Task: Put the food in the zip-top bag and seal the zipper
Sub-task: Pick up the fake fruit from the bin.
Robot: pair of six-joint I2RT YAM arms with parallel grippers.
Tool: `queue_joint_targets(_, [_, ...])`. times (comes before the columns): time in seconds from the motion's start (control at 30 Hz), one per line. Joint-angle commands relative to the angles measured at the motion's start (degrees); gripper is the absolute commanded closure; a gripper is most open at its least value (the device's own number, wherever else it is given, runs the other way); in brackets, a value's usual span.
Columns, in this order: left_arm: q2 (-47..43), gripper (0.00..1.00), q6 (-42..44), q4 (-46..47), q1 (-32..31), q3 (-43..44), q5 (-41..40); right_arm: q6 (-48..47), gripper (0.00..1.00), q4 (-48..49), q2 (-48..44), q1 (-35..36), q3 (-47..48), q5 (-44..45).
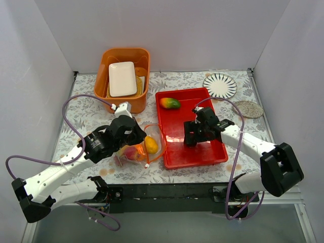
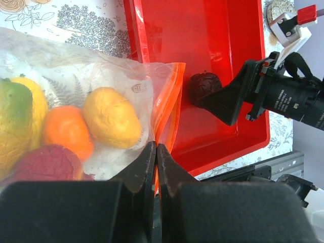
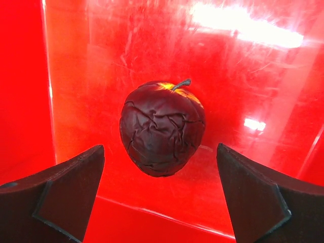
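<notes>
Between the spread fingers of the right end effector, the dark purple ball sits in the red tray, likely light and soft-skinned, best pinched across its middle, while the left end effector clamps the mouth of the zip-top bag.

Floral table — tray, bin, bag, plate

seemingly open zip-top bag, fruits inside, purple ball outside

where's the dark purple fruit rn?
Right wrist view: dark purple fruit on the red tray floor between the right tool's open fingers, about midway across the tray, nearer its front wall.
</notes>
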Motion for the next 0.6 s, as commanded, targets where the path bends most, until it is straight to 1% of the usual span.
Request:
queue_joint_targets(0.0, [-0.6, 1.0, 0.7, 0.72, -0.02, 1.0, 0.26, 0.63, 0.02, -0.85, -1.56, 0.14, 2.8, 3.91])
queue_joint_targets(0.13, [-0.34, 1.0, 0.7, 0.46, -0.02, 1.0, 0.44, 0.63, 0.02, 0.19, -0.59, 0.14, 2.28, 4.88])
queue_joint_targets(0.23, [-0.16, 1.0, 0.53, 0.46, -0.02, 0.91, 0.62, 0.8, 0.07, 1.51, 0.64, 0.14, 1.75, 4.88])
queue_joint_targets(0.33, [0.01, 1.0, 0.53, 0.2, -0.02, 1.0, 0.79, 0.8, 0.22, 3.0, 2.05, 0.14, 2.01, 4.0])
queue_joint_targets(0.4, [0.01, 1.0, 0.44, -0.33, -0.02, 1.61, 0.62, 0.8, 0.35, 3.54, 3.01, 0.14, 2.19, 3.48])
queue_joint_targets(0.47, [-0.08, 1.0, 0.35, -0.59, -0.02, 1.79, 0.62, 0.8, 0.39, 3.72, 4.15, 0.14, 2.63, 3.04])
queue_joint_targets(0.5, [-0.16, 1.0, 0.35, -0.59, -0.02, 1.61, 0.62, 0.72, 0.47, 3.71, 4.42, 0.14, 2.89, 2.77])
queue_joint_targets(0.57, [-0.16, 1.0, 0.09, -0.85, -0.02, 1.61, 0.53, 0.8, 0.54, 3.63, 4.42, 0.23, 2.98, 2.42])
